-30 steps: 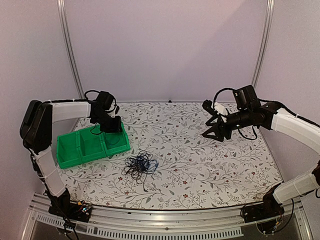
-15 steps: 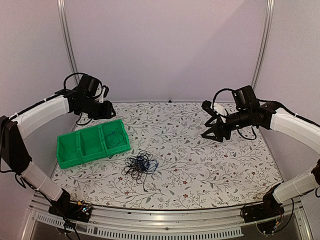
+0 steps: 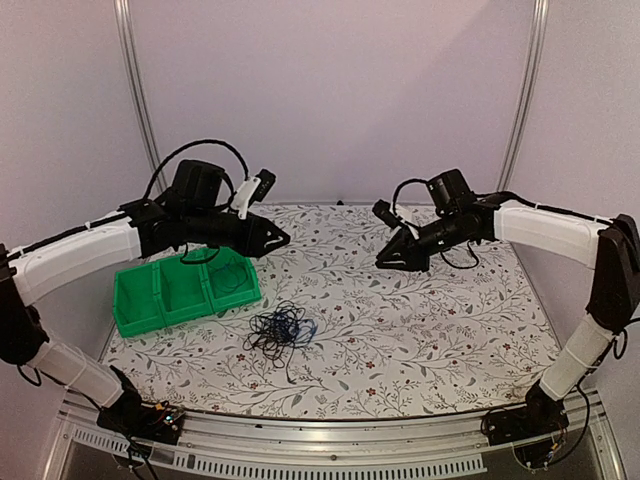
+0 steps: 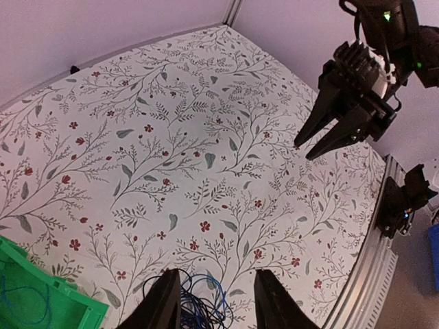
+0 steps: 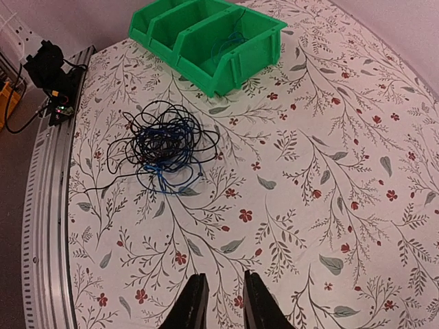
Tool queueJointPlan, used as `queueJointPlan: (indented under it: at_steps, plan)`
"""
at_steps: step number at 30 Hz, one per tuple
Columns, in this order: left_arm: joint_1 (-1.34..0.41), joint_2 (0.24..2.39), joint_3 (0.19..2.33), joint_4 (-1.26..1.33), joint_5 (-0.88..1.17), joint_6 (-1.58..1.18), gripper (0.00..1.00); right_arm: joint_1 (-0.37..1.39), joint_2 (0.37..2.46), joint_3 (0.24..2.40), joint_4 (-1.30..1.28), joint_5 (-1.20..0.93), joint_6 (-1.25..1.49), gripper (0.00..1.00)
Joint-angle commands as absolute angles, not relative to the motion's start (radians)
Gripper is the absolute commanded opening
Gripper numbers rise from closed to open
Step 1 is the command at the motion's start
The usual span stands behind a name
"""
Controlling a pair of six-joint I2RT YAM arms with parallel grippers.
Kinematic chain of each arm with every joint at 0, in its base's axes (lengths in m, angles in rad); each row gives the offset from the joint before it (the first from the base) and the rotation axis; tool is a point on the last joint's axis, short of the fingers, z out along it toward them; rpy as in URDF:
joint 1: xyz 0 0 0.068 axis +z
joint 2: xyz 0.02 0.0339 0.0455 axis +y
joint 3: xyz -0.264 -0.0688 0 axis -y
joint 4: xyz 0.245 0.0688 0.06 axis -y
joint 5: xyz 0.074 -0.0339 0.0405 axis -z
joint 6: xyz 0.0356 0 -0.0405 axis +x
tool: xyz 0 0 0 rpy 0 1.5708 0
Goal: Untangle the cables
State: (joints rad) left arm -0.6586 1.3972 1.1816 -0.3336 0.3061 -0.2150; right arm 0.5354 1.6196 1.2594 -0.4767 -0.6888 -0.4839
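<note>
Here's the counter — a flat top covered in a white sheet printed with grey leafy sprigs and small red flowers. On its left side sits the green plastic three-compartment bin, turned at a slight angle to the near edge. Near the bin's front right corner, not touching it, lies the loopy tangle of thin black and blue cables, flat on the print — blue strands show within the black, and a few loose black loops stray outward toward the near edge.
</note>
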Motion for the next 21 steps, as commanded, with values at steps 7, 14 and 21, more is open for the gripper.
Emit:
queueJointPlan:
  at_steps: [7, 14, 21]
  plan:
    - [-0.699, 1.267, 0.91, -0.33, 0.096, -0.439, 0.33, 0.728, 1.866, 1.414, -0.452, -0.729, -0.49, 0.19]
    - [-0.65, 1.183, 0.885, -0.413, -0.192, -0.687, 0.4, 0.829, 2.042, 1.558, -0.519, -0.64, -0.607, 0.37]
    - [-0.615, 1.177, 0.887, -0.442, -0.145, -0.713, 0.4, 0.844, 2.207, 1.703, -0.558, -0.62, -0.636, 0.4]
